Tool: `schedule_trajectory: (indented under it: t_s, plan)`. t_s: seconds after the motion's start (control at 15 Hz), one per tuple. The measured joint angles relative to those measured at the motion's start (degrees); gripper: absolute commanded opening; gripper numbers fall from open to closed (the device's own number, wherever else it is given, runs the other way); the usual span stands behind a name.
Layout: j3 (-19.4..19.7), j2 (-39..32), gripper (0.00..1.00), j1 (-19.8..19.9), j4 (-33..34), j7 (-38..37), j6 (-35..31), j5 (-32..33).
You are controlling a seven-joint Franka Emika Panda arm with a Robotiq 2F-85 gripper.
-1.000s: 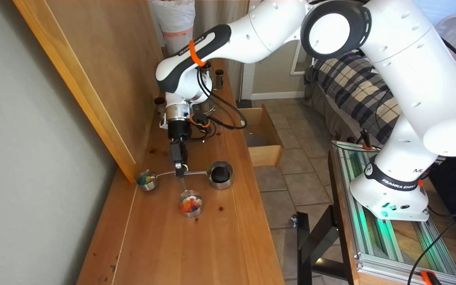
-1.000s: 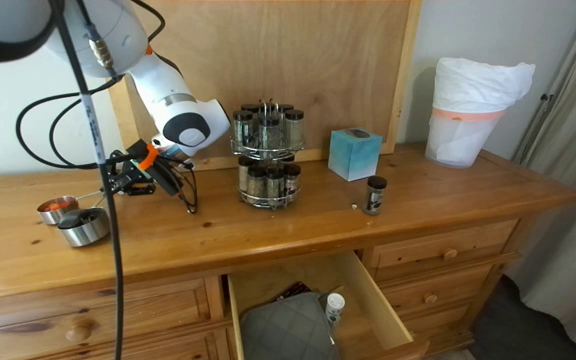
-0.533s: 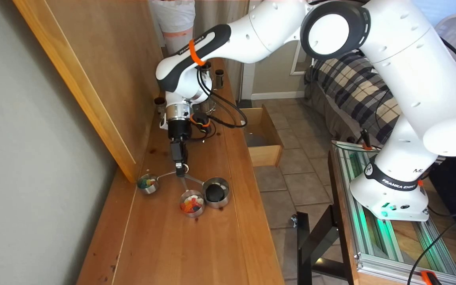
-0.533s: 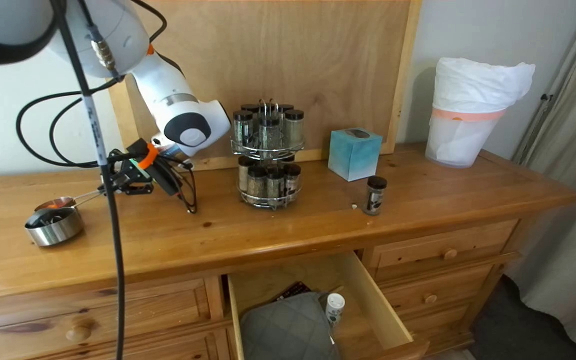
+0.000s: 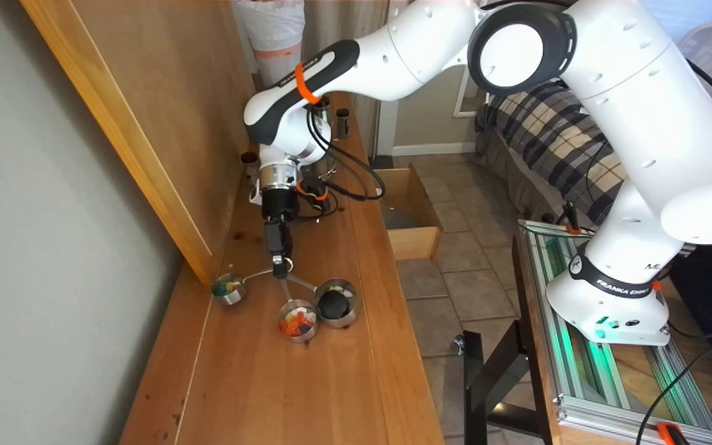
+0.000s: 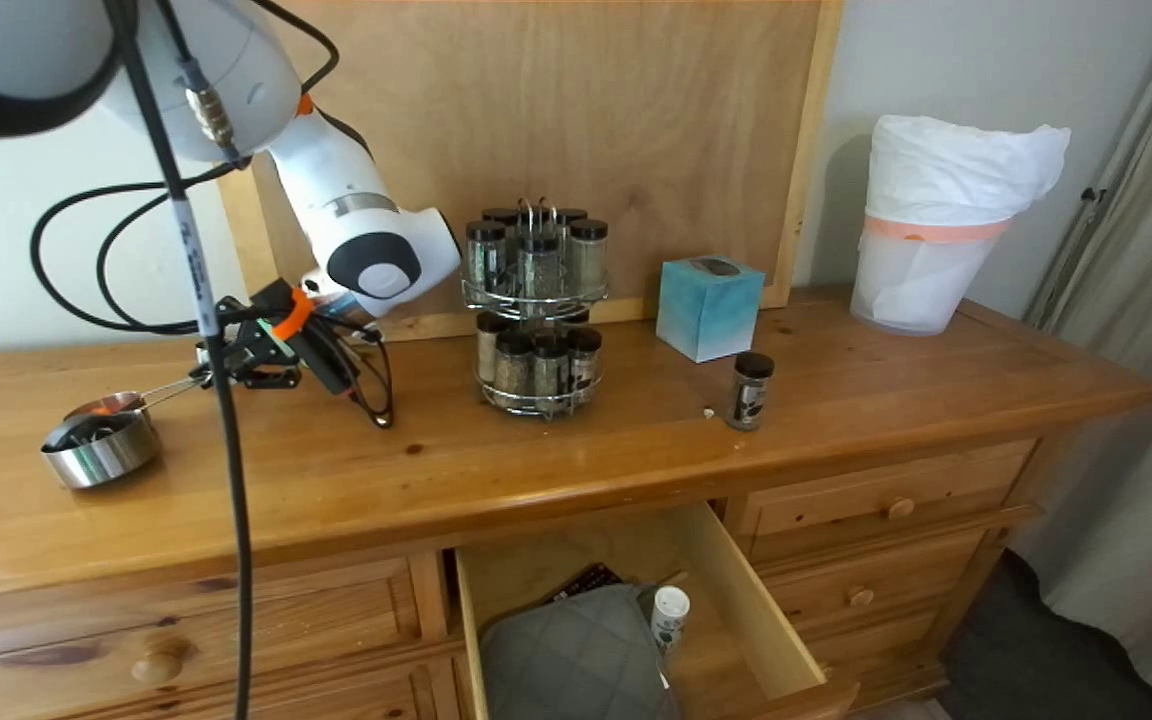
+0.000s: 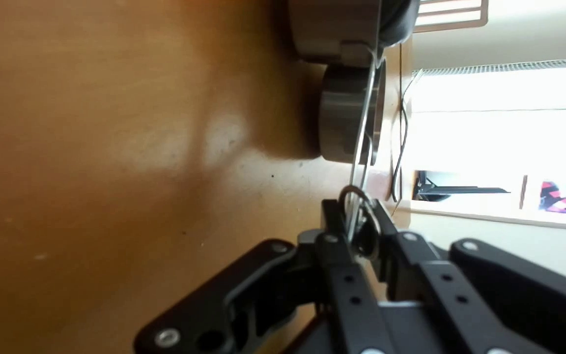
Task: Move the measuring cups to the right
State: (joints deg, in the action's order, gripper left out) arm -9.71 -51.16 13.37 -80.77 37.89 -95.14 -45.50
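Note:
The measuring cups are small steel cups with thin silver handles meeting at a ring. In an exterior view the green one (image 5: 228, 288) is near the wall, the orange-red one (image 5: 298, 321) in front, and the black one (image 5: 335, 303) beside it, touching or nearly so. My gripper (image 5: 280, 271) is shut on the handle ends. Between the fingertips of my gripper (image 7: 359, 219) in the wrist view are the ring (image 7: 354, 189) and the handles (image 7: 361, 123). Whether every cup rests on the wood cannot be told. The green cup is hidden in an exterior view with the black cup (image 6: 101, 452).
A spice rack (image 6: 536, 330), a blue tissue box (image 6: 710, 308), a loose spice jar (image 6: 750, 390) and a white bin (image 6: 936, 250) stand along the dresser top (image 6: 496, 450). A drawer (image 6: 726, 620) hangs open below. A wooden panel (image 5: 164, 123) borders the back.
The black cup has swung from the gripper's side to beside the orange-red cup. The gripper has barely moved and keeps its grip on the handle ends.

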Motion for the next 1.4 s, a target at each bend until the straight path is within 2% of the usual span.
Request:
schedule_trajectory:
  t_s: [0.67, 1.4]
  plan:
    - [0.0, -0.74, 0.04, 0.32, 0.0, 1.08, 2.36, -6.36]
    - [0.01, 0.08, 0.04, -0.57, -0.01, 4.68, 3.78, -6.96]
